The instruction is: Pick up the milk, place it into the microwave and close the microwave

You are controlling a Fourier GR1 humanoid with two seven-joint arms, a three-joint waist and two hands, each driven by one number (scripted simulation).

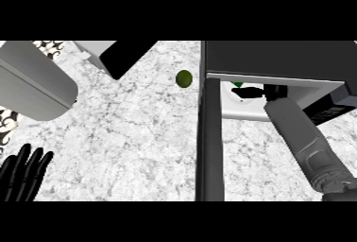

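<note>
Because the right robot hand is sunk inside the microwave at the milk, its hold cannot be told; the milk could be tipped on withdrawal. Far left of the microwave, the left robot hand is rested open.

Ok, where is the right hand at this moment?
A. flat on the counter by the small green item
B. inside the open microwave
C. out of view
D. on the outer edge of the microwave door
B: the right hand shows inside the cavity of the microwave, to the right of its open door.
</note>
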